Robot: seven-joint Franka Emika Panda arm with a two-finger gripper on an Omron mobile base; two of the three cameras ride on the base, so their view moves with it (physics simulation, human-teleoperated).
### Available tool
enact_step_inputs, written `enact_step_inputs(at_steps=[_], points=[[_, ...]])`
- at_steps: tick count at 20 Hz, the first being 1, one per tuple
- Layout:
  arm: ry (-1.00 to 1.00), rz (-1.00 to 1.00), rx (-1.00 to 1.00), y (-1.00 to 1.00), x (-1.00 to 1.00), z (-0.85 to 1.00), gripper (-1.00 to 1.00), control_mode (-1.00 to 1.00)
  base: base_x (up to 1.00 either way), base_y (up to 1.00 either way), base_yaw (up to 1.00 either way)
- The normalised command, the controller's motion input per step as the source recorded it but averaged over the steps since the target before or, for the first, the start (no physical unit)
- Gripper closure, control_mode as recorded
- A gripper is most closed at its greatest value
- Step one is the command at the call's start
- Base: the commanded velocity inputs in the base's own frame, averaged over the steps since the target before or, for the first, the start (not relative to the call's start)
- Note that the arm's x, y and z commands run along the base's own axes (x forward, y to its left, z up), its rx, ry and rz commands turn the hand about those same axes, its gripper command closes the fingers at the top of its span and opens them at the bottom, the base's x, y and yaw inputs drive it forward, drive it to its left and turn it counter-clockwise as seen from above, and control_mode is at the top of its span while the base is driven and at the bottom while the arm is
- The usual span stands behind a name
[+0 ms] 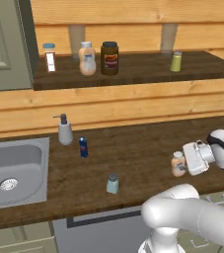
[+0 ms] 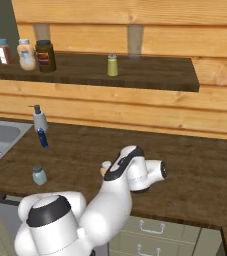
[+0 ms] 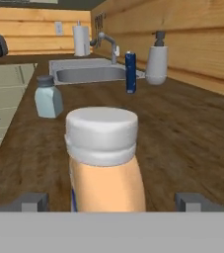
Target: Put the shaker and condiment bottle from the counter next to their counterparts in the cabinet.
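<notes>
On the dark wooden counter [image 1: 148, 158], to the right of the sink [image 1: 15, 170], the robot's gripper [image 3: 111, 201] is lined up on the peach-orange condiment bottle [image 3: 106, 158]. Its jaws stand wide, one dark fingertip on each side of the bottle and neither touching it, so nothing is gripped yet. The bottle stands upright on the counter, well right of the sink and near the front edge.

Neither item has gone up, by my reckoning. The pale blue-green shaker [image 1: 112, 184] sits between the sink and the bottle, close to the counter's front edge and untouched. Just beside the sink, towards the wall, stand a grey pump dispenser [image 1: 64, 130] and a small dark-blue can [image 1: 84, 147].

Above the counter to the right of the sink, the cabinet [image 1: 133, 69] shelf carries the twin bottle [image 1: 87, 59] next to a dark brown jar [image 1: 109, 58], with the yellow-green shaker [image 1: 176, 61] well off to the right. So closing on the bottle, lifting it to its twin, then fetching the shaker all remain.
</notes>
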Motion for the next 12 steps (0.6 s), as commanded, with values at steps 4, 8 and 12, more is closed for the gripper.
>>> enact_step_inputs(at_steps=[4, 8, 12], points=[[0.01, 0.00, 0.00, 0.32, 0.00, -0.13, 1.00, -1.00, 0.00, 0.00, 0.00], [0.03, 0.00, 0.00, 0.02, 0.00, 0.07, 1.00, -1.00, 0.00, 0.00, 0.00], [0.09, -0.11, 0.04, 0.00, -0.01, 0.68, 1.00, -1.00, 0.00, 0.00, 0.00]])
